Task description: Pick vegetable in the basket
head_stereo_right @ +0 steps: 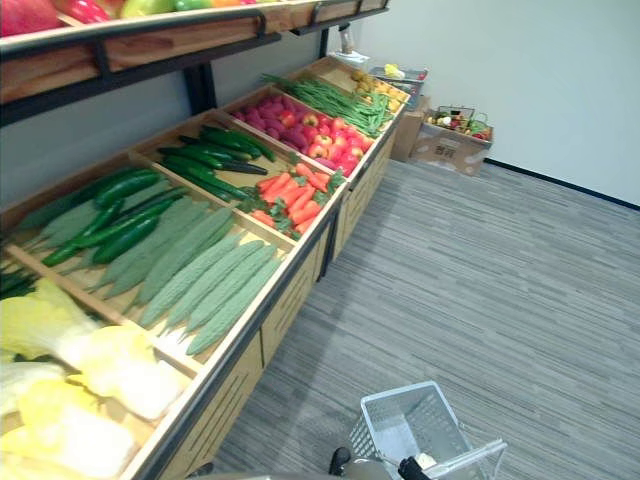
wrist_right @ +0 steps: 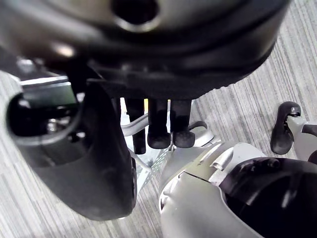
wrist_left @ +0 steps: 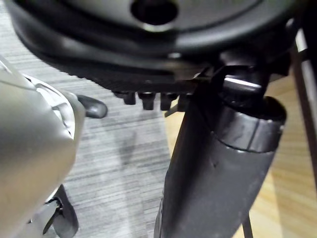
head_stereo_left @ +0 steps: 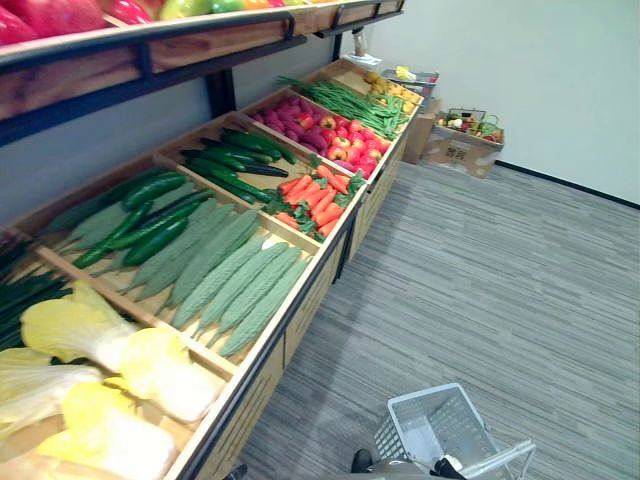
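The produce stand [head_stereo_left: 300, 310] runs as one long barrier from 7 o'clock up to 12 o'clock. Its wooden front rim and the dividers [head_stereo_left: 200, 348] between the bins rise beside the vegetables, and the bins lie open from above. The upper shelf [head_stereo_left: 200, 45] overhangs their back edge from 9 to 12 o'clock, narrowing the room over the rear rows. From 1 to 5 o'clock the grey floor [head_stereo_left: 480, 280] lies open alongside the stand. A cardboard box [head_stereo_left: 455, 152] stands by the wall [head_stereo_left: 520, 70] at 1 o'clock, near the stand's far end. The basket [head_stereo_left: 440, 425] is at 5 o'clock, mouth upward, apart from the stand's front.
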### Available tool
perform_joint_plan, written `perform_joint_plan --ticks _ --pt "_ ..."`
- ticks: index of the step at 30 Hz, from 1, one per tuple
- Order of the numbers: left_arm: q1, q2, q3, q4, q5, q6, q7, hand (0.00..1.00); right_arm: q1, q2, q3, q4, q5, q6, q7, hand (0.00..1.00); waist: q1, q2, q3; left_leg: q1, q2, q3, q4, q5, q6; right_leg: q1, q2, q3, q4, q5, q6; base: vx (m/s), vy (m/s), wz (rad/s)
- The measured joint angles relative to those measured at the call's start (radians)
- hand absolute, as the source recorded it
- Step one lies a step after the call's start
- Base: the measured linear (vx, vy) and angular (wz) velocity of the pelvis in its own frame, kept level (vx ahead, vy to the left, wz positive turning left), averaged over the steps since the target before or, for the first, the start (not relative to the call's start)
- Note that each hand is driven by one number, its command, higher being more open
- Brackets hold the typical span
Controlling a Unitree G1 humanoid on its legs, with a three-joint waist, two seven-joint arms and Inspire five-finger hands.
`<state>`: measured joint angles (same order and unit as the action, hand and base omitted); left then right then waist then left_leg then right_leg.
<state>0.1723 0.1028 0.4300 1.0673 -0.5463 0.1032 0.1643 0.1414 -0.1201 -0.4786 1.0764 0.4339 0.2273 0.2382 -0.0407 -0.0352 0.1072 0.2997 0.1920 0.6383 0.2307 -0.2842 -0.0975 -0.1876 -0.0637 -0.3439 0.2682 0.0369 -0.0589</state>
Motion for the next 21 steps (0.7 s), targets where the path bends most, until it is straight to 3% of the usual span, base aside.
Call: perform_joint_plan --ticks 1,2,3,4,6,7,11,13,14,17,19,21 --pt "-0.017 -0.006 0.019 0.003 -0.003 0.000 0.001 1.00 -0.014 0.002 0.010 0.007 0.001 -0.010 0.000 0.00 0.002 -0.017 0.016 -0.032 0.015 -0.001 0.076 -0.016 0.029 0.020 0.002 0.013 -0.048 0.024 0.015 0.00 -0.089 -0.63" --pt "-0.036 -0.020 0.032 0.012 -0.006 -0.006 0.002 1.00 -0.030 -0.006 0.022 0.024 0.000 -0.013 -0.002 0.00 0.013 -0.005 0.019 -0.046 -0.014 -0.016 -0.015 -0.023 0.065 0.047 0.045 0.034 -0.160 0.095 0.019 -0.08 -0.042 -0.74" --pt "-0.039 -0.023 0.046 0.014 -0.008 -0.006 0.002 1.00 -0.044 -0.005 0.023 0.035 -0.001 -0.013 -0.003 0.00 0.025 0.009 0.017 -0.050 -0.013 0.004 -0.057 -0.020 0.068 0.061 0.070 0.040 -0.224 0.116 0.013 -0.12 -0.023 -0.96" --pt "-0.048 -0.036 0.077 0.017 -0.012 -0.015 -0.002 1.00 -0.071 0.005 0.023 0.041 -0.002 -0.013 -0.008 0.00 0.036 0.030 0.028 -0.043 0.015 0.051 -0.062 -0.009 -0.006 0.045 0.056 -0.045 -0.177 0.056 -0.016 -0.07 -0.028 -0.76" --pt "-0.051 -0.041 0.102 0.020 -0.012 -0.023 -0.004 1.00 -0.076 -0.002 0.024 0.041 -0.012 -0.013 -0.007 0.00 0.033 0.020 0.044 -0.027 0.030 0.075 -0.028 -0.007 -0.010 0.026 -0.003 -0.113 0.045 -0.098 0.007 0.05 -0.057 -0.52" --pt "-0.038 -0.035 0.110 0.027 -0.012 -0.036 -0.010 1.00 -0.077 -0.006 0.027 0.046 -0.033 -0.013 -0.007 0.00 0.038 0.005 0.047 -0.018 0.037 0.089 0.005 -0.005 -0.013 0.046 -0.001 -0.101 0.041 -0.114 0.018 0.14 -0.079 -0.40" --pt "-0.031 -0.049 0.135 0.038 -0.009 -0.041 -0.035 1.00 -0.077 -0.010 0.029 0.046 -0.039 -0.019 -0.002 0.00 0.034 -0.012 0.039 -0.115 0.127 0.074 0.250 0.082 0.008 0.093 0.050 -0.061 -0.096 -0.074 -0.021 0.12 -0.230 -0.38" --pt "-0.032 -0.055 0.135 0.038 -0.010 -0.063 -0.055 1.00 -0.063 -0.029 0.029 0.047 -0.041 -0.014 0.005 0.00 0.034 -0.010 0.044 -0.166 0.170 0.028 0.376 0.140 0.040 0.131 0.070 -0.035 -0.164 -0.056 -0.033 0.09 -0.234 -0.30" --pt "-0.032 -0.059 0.134 0.038 -0.011 -0.067 -0.062 1.00 -0.060 -0.037 0.029 0.048 -0.041 -0.012 0.006 0.00 0.034 -0.003 0.042 -0.174 0.172 0.006 0.396 0.136 0.045 0.141 0.076 -0.024 -0.177 -0.055 -0.034 0.10 -0.218 -0.40" --pt "-0.028 -0.082 0.090 0.038 -0.029 -0.092 -0.082 1.00 -0.066 -0.057 0.030 0.060 -0.049 -0.006 0.029 0.00 0.040 0.004 0.045 -0.236 0.092 -0.200 0.392 0.047 0.006 0.182 0.103 0.046 -0.222 -0.048 -0.025 0.09 -0.117 -0.64" --pt "-0.027 -0.081 0.053 0.036 -0.073 -0.102 -0.084 1.00 -0.077 -0.063 0.032 0.068 -0.081 0.002 0.061 0.00 0.044 -0.002 0.048 -0.250 0.021 -0.311 0.252 0.016 -0.020 0.202 0.116 0.088 -0.235 -0.047 -0.023 0.03 0.017 -0.72" --pt "-0.030 -0.082 0.032 0.033 -0.097 -0.112 -0.084 1.00 -0.077 -0.070 0.040 0.068 -0.081 0.016 0.077 0.00 0.043 -0.001 0.047 -0.265 -0.026 -0.391 0.095 0.015 -0.023 0.210 0.127 0.119 -0.243 -0.046 -0.022 0.02 0.050 -0.50"
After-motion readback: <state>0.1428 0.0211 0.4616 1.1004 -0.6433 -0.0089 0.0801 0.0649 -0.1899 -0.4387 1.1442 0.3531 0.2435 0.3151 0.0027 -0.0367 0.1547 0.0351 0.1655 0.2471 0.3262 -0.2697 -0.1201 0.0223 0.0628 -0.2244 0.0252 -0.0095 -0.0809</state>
